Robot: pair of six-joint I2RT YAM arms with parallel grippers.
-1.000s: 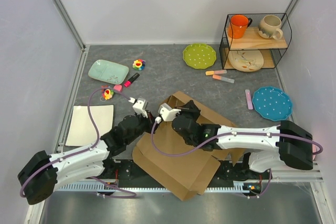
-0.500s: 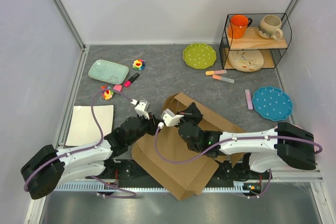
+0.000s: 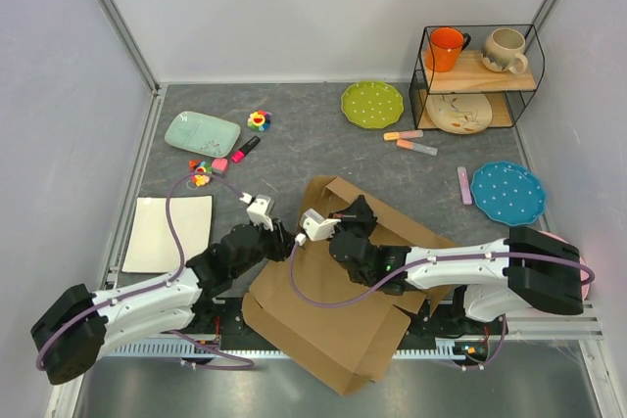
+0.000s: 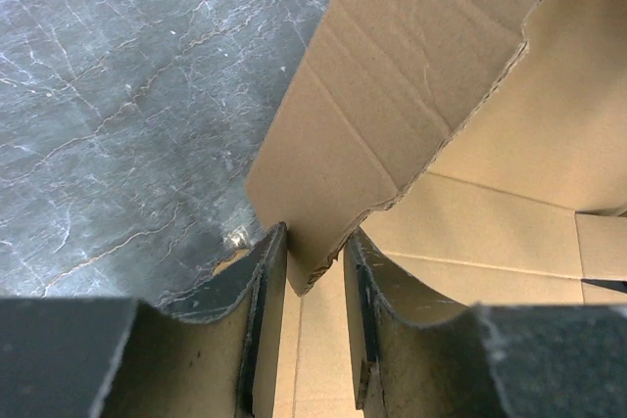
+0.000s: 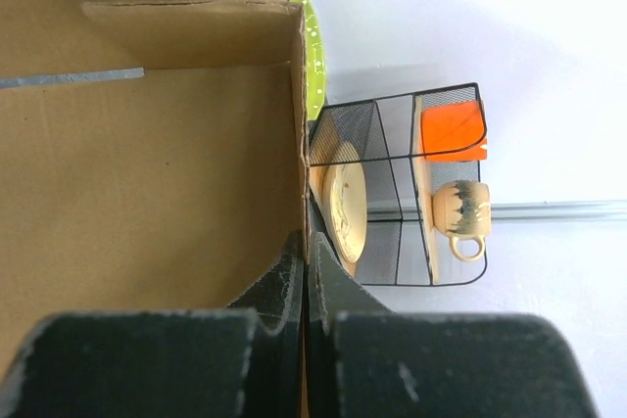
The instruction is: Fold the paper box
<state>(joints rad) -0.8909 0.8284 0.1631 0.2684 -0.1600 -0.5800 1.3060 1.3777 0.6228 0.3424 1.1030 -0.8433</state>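
Toward 6 o'clock the paper box [image 3: 333, 330] has slid vs 1 s ago; right fingers [image 5: 284, 281] clamp its wall, left fingers [image 4: 266, 276] straddle a flap, grip unclear; prob. mid-fold.

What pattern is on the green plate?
Small white dots cover the green plate; the top view shows it best.

Paper box [image 3: 338, 325] sits mid-tabletop [image 3: 294, 144] at the near edge, between my arms, with one corner overhanging. A flap corner is between my left gripper [image 4: 315, 242] fingers. My right gripper [image 5: 306, 252] pinches a box wall further right. Flat board [image 3: 168, 232] lies left of the box, tray [image 3: 202, 132] behind it. Wire rack [image 3: 477, 66] is far right, dotted plate [image 3: 506, 192] in front of it.
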